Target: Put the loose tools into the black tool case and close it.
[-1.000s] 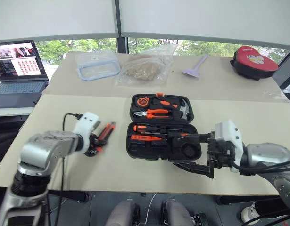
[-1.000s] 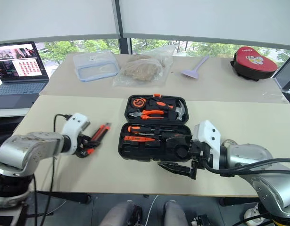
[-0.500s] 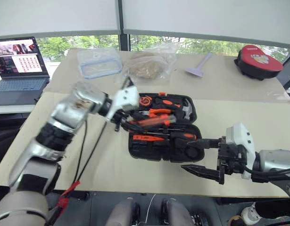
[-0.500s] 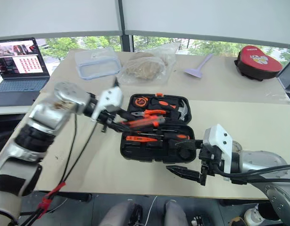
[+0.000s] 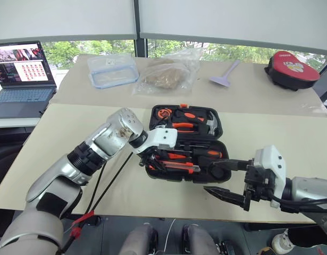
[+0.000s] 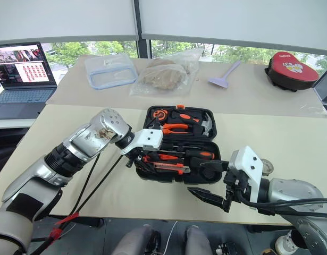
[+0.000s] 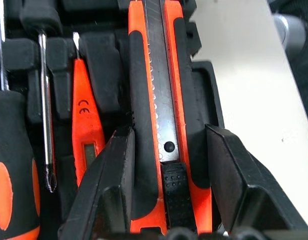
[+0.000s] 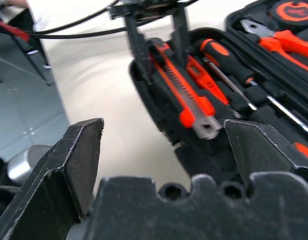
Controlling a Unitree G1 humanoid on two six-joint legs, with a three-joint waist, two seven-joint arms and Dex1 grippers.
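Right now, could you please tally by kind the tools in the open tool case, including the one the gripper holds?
Black-and-orange screwdrivers: 2
Small all-orange screwdriver: 1
Orange-and-black utility knife: 1
Orange-handled pliers: 1
Hammer: 1
Tape measure: 1
Dark tape roll: 1
Total: 8

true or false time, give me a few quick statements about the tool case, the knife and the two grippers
1. The black tool case lies open on the table. True.
2. The left gripper holds the utility knife over the case. True.
3. The right gripper is shut on a screwdriver. False: it is open, holding nothing, at the case's near right corner.
4. The orange-handled pliers lie loose on the table. False: they sit in the case's far half.
5. The laptop is closed. False: its screen is up and lit.
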